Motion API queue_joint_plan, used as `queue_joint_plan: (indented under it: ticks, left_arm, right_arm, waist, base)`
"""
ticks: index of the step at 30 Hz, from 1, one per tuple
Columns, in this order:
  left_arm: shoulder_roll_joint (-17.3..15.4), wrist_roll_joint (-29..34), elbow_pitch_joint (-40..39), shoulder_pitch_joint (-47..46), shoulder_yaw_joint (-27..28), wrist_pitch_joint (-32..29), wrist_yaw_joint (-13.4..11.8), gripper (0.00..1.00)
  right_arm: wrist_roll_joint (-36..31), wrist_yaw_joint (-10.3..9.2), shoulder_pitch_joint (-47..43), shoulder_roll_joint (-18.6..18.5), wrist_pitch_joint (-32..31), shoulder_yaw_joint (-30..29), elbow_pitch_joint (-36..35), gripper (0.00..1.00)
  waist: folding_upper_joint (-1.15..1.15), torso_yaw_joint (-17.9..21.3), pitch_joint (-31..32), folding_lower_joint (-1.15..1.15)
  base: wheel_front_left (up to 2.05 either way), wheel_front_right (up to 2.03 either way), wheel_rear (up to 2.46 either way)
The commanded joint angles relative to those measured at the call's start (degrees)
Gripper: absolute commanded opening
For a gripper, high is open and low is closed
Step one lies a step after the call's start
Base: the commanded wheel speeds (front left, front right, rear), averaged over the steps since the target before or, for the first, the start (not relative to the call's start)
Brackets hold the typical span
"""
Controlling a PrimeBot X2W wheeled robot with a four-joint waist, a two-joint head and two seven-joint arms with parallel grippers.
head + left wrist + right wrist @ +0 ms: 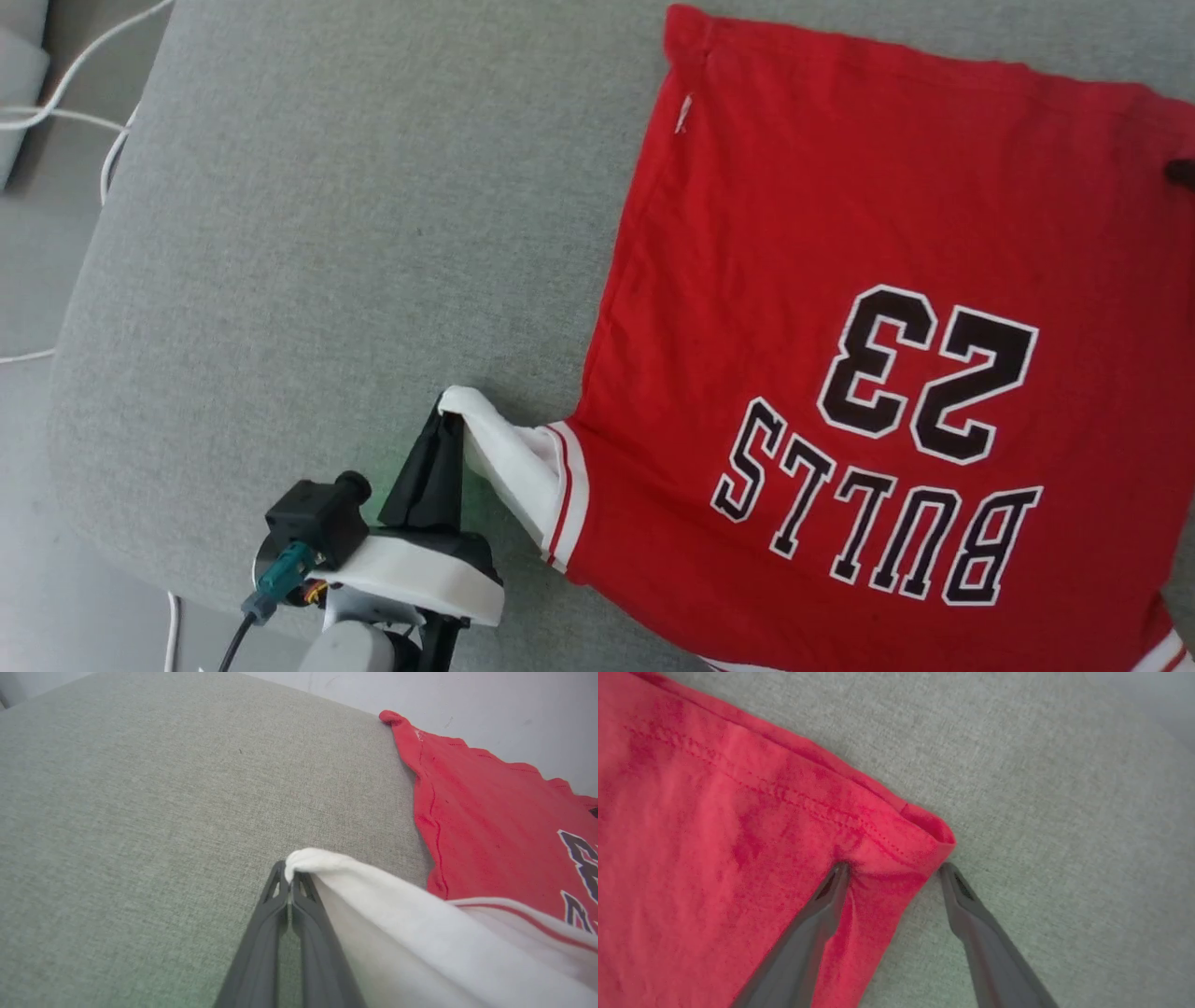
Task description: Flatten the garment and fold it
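The garment, a red jersey with black "BULLS 23" lettering facing up, lies spread on the grey cushion. Its white sleeve is pulled out to the left, and my left gripper is shut on the sleeve's tip. In the right wrist view my right gripper stands open over a red hem corner of the garment: the left finger presses on the cloth, the right finger rests on the cushion just beside the corner. A dark fingertip shows at the head view's right edge.
Grey cushion stretches wide to the left of the garment. White cables lie on the floor past the cushion's left edge. A pale wall rises behind the cushion's far side.
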State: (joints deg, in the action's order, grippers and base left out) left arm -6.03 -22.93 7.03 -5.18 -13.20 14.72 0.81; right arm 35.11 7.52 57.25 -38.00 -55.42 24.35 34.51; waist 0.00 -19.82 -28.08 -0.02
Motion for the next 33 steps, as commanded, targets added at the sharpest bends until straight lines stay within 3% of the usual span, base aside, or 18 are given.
queue_joint_plan:
  ticks: [1, 2, 3, 4, 14, 20, 27, 33]
  left_arm:
    - [0.24, 0.67, 0.28, -0.81, 0.29, 0.28, 0.33, 0.0]
    - [0.32, 0.89, 0.42, -0.72, 0.54, 0.28, 0.42, 0.0]
    - [0.39, 1.09, 0.52, -0.65, 0.78, 0.28, 0.53, 0.0]
    - [0.47, 1.26, 0.61, -0.6, 0.99, 0.28, 0.67, 0.0]
    - [0.05, 2.42, 2.09, 1.78, 3.63, 0.28, 1.3, 0.0]
    - [-1.29, 2.49, 2.32, 5.43, 5.24, 0.28, 0.67, 0.0]
    - [-2.9, 1.86, 0.99, 10.42, 6.65, -0.47, -0.57, 0.0]
    - [-4.04, 1.36, -0.76, 13.46, 7.48, -1.64, -1.45, 0.0]
  right_arm:
    - [0.51, -0.03, -2.72, 0.97, -0.21, 1.21, 1.59, 1.0]
    - [0.61, -0.03, -3.26, 0.93, -0.25, 2.11, 1.68, 1.0]
    - [0.7, -0.03, -3.59, 0.68, -0.13, 2.94, 1.6, 0.44]
    - [1.39, -0.03, -3.82, 0.63, -0.09, 3.23, 1.7, 0.0]
    - [5.45, -0.03, -0.1, 0.57, 8.18, 5.59, -0.5, 0.0]
    - [9.1, -0.03, -0.38, -2.26, 12.3, 10.89, -5.82, 0.0]
    - [13.38, -0.03, -5.86, -11.19, 14.25, 18.63, -18.13, 0.0]
    - [17.51, -0.03, -13.63, -20.54, 14.9, 21.34, -27.54, 0.0]
  waist:
    - [0.0, -0.69, -0.73, 0.02]
    - [0.0, -0.43, -0.57, 0.02]
    - [0.0, -0.24, -0.45, 0.02]
    - [0.0, -0.07, -0.28, 0.02]
    - [0.0, 3.46, 5.96, 0.02]
    - [0.0, 6.55, 12.44, 0.02]
    - [0.0, 10.87, 18.01, 0.02]
    - [0.0, 14.16, 20.66, 0.02]
  base:
    - [0.0, 0.0, 0.0]
    - [0.0, 0.0, 0.0]
    - [0.0, 0.0, 0.0]
    - [0.0, 0.0, 0.0]
    - [0.0, 0.0, 0.0]
    - [0.0, 0.0, 0.0]
    - [0.0, 0.0, 0.0]
    - [0.0, 0.0, 0.0]
